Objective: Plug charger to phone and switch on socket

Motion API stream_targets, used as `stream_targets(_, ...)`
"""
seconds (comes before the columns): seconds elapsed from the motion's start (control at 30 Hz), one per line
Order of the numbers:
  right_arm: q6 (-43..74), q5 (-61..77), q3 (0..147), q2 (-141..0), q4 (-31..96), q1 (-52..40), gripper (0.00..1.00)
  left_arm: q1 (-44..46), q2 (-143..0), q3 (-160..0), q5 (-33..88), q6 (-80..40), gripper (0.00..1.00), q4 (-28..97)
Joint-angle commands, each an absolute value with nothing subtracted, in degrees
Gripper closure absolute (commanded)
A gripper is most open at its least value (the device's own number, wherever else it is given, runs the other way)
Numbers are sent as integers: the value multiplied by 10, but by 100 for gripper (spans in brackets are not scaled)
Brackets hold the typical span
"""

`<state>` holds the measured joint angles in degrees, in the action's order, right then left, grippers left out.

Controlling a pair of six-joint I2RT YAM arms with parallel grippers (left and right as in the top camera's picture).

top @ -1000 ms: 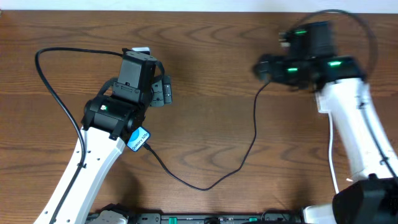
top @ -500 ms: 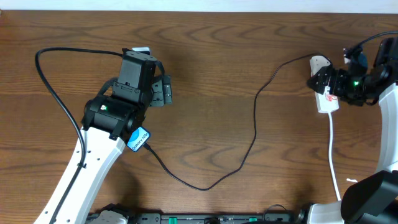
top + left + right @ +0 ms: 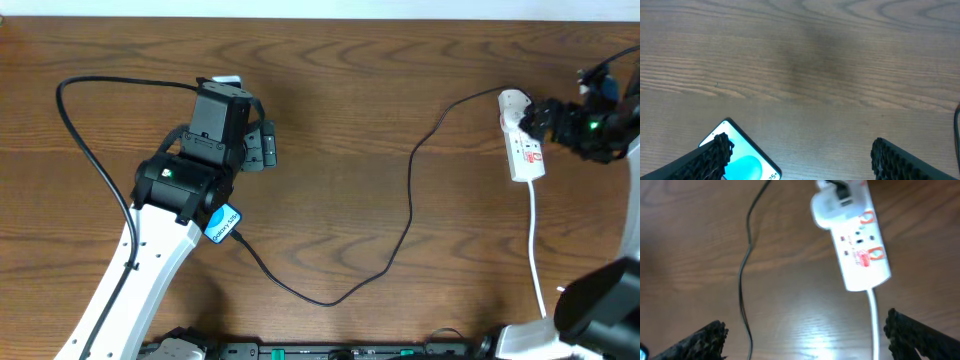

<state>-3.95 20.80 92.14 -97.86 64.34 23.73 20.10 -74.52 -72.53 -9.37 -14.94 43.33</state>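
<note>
The phone [image 3: 224, 221] lies under my left arm, only a blue corner showing; its screen also shows in the left wrist view [image 3: 742, 162]. My left gripper [image 3: 800, 152] is open well above it, the left finger over the phone. The black charger cable [image 3: 408, 195] runs from the phone's edge [image 3: 239, 236] to a white adapter [image 3: 513, 100] in the socket strip [image 3: 524, 150]. In the right wrist view, my right gripper [image 3: 805, 332] is open and empty, short of the strip [image 3: 860, 247], with the cable [image 3: 744, 270] to the left. In the overhead view my right gripper [image 3: 548, 114] is beside the strip's right edge.
The strip's white cord [image 3: 535, 240] runs toward the front edge. A second black cable [image 3: 85, 150] loops at the far left beside my left arm. The table is brown wood [image 3: 350, 120].
My right arm has swung right, mostly off the socket strip, which now shows almost in full. My left arm, the phone and the cable have not moved.
</note>
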Motion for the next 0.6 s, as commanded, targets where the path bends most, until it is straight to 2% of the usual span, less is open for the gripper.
stream_targets(0.0, -67, 215, 1006, -1042, 677, 256, 1, 200, -748, -733, -101, -142, 9, 435)
stream_targets(0.27, -100, 211, 1184, -1195, 745, 262, 1, 200, -748, -733, -101, -142, 9, 435)
stream_targets(0.57, -159, 212, 1197, -1294, 720, 262, 1, 200, -748, -733, -101, -142, 9, 435)
